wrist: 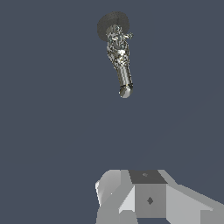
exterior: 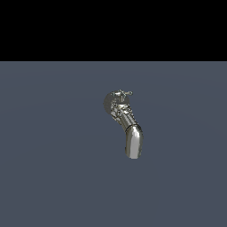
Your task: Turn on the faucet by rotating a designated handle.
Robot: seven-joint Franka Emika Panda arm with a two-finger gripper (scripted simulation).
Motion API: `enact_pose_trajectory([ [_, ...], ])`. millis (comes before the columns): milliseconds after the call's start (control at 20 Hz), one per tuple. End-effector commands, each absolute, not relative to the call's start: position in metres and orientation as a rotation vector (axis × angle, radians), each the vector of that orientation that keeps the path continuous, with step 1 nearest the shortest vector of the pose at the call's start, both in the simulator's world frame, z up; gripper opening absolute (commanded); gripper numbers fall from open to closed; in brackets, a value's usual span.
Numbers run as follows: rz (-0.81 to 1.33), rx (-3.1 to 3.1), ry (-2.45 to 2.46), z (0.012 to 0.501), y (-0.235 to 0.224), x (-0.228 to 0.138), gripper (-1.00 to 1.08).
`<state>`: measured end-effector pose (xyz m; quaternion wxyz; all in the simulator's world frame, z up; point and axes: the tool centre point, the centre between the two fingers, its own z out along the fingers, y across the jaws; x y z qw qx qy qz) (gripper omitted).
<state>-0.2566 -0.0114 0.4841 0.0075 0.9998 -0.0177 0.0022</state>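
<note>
The faucet [exterior: 126, 122] is a small shiny chrome tap on a flat grey-blue floor, near the middle of the exterior view. Its round base plate [exterior: 108, 102] is at the far end, and its thick curved spout [exterior: 134, 142] bends toward the camera. The handle [exterior: 123, 93] is a tiny chrome cross with thin arms, on the valve body beside the base plate. In the wrist view the faucet [wrist: 119, 54] lies far off, with the base plate [wrist: 113, 22], the spout [wrist: 124, 78] and the handle [wrist: 127, 35] small and hard to make out. No gripper fingers show in either view.
A grey and white blocky part of the arm [wrist: 148, 199] fills the lower edge of the wrist view, well apart from the faucet. The grey-blue floor [exterior: 53, 168] spreads around the faucet. A black band lies above the floor's far edge in the exterior view.
</note>
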Motion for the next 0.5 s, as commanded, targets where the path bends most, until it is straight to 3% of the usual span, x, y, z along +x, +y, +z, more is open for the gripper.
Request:
enact_pose_trajectory([
  [0, -0.070, 3.120, -0.027, 0.461, -0.003, -0.252, -0.16],
  [50, -0.139, 3.116, -0.013, 0.450, -0.006, -0.254, -0.05],
  [150, -0.258, 3.098, -0.027, 0.407, -0.020, -0.249, -0.04],
  [200, -0.235, 3.119, 0.014, 0.402, -0.001, -0.237, -0.04],
  [250, -0.231, 3.137, 0.008, 0.392, -0.011, -0.226, -0.02],
  [300, -0.274, 3.118, 0.058, 0.370, 0.003, -0.223, 0.17],
  [450, -0.318, 3.117, 0.102, 0.332, -0.003, -0.202, 0.37],
])
